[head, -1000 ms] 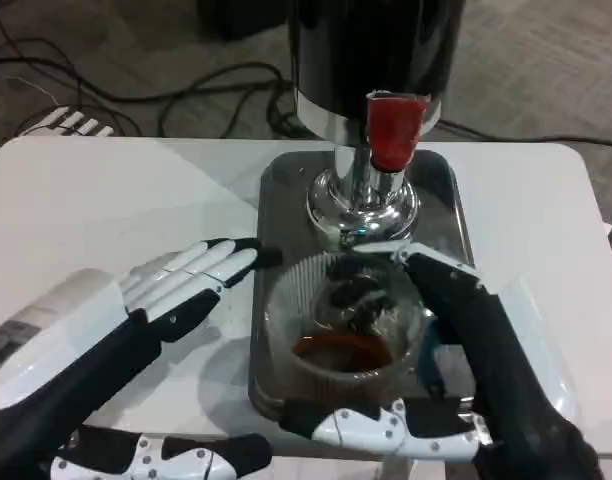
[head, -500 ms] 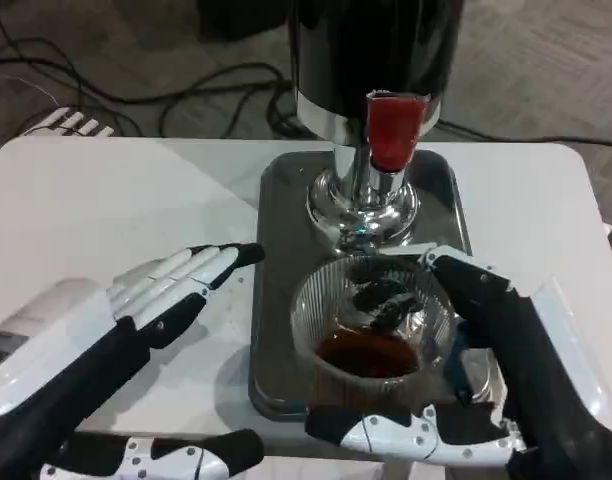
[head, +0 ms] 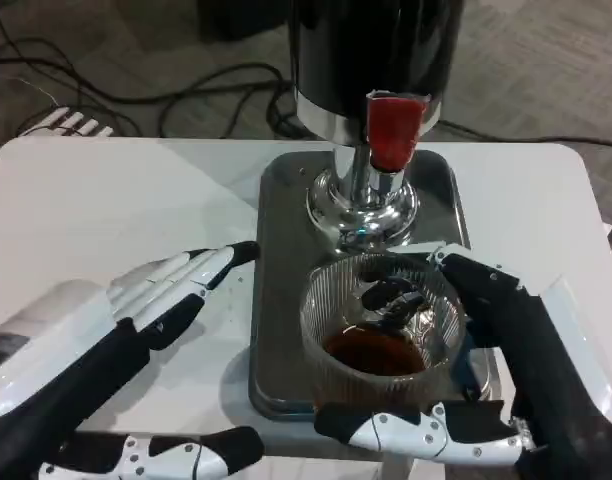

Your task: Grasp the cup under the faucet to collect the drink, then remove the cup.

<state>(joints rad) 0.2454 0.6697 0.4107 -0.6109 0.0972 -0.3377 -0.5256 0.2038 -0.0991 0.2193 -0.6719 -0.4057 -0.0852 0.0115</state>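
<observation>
A clear ribbed plastic cup (head: 381, 325) holding dark brown drink is held above the metal tray (head: 282, 300), in front of the dispenser's chrome base (head: 363, 205). The red tap handle (head: 392, 130) sits above and behind the cup. My right hand (head: 486, 370) grips the cup: the thumb runs along its near side and the fingers wrap its right side. To the left of the tray, my left hand (head: 171, 290) lies with its fingers stretched out, holding nothing and apart from the cup.
The black dispenser body (head: 371, 45) rises at the back of the tray. The white table (head: 116, 200) stretches to the left and right. Cables lie on the floor behind the table.
My right hand has carried the cup slightly to the right. The left hand has drawn back slightly from the tray's edge.
</observation>
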